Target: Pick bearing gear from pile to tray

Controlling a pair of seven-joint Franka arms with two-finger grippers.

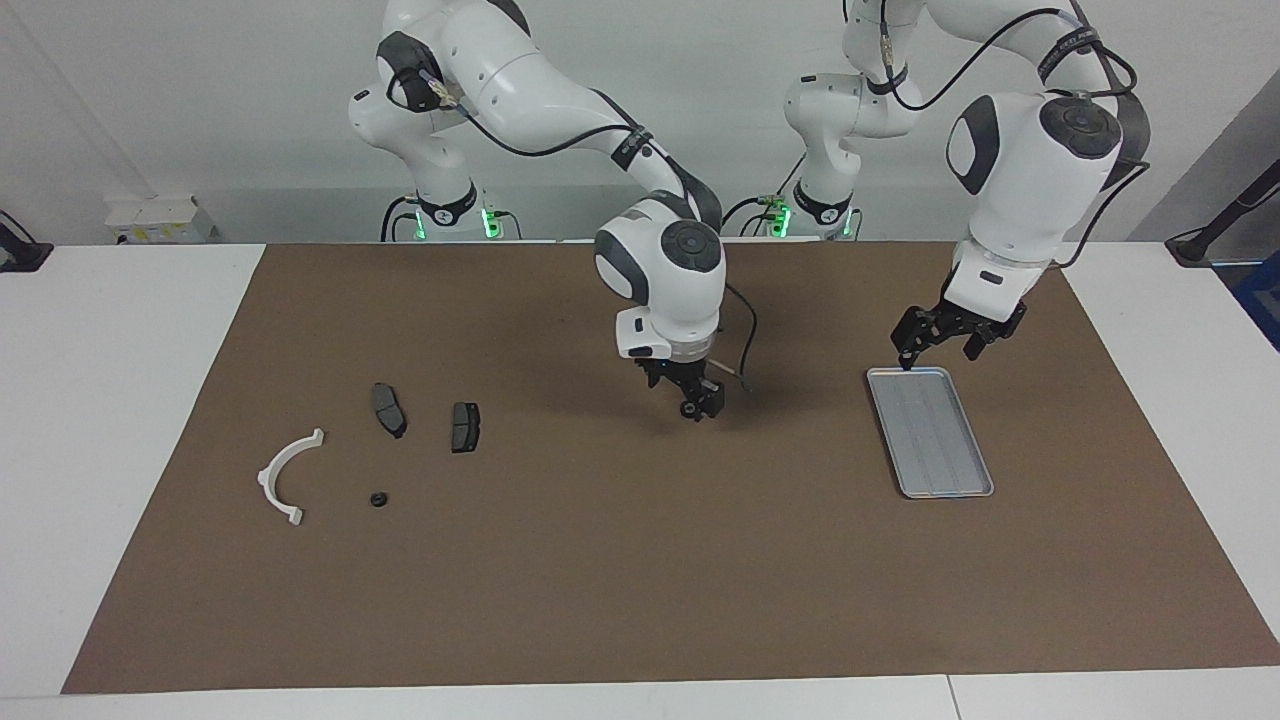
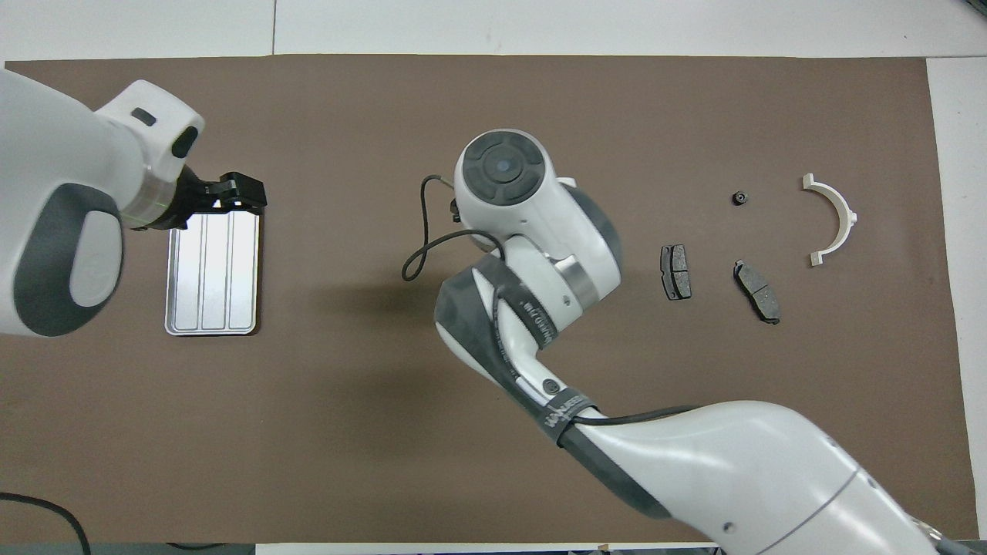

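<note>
The pile lies toward the right arm's end of the table: a white curved bracket [image 1: 285,476] [image 2: 837,220], two dark brake pads [image 1: 389,410] [image 1: 465,427] and a small black round bearing gear [image 1: 378,498] [image 2: 739,198]. The silver ribbed tray [image 1: 930,432] [image 2: 212,270] lies toward the left arm's end with nothing in it. My left gripper [image 1: 938,354] [image 2: 236,193] hovers open over the tray. My right gripper [image 1: 700,400] hangs low over the middle of the mat, hidden under its own wrist in the overhead view. A small dark round shape [image 1: 688,411] shows at its tip; whether it is a held part I cannot tell.
A brown mat [image 1: 600,560] covers most of the white table. The right arm's loose black cable [image 2: 420,254] loops out beside its wrist. A small white box [image 1: 160,218] sits off the mat near the wall.
</note>
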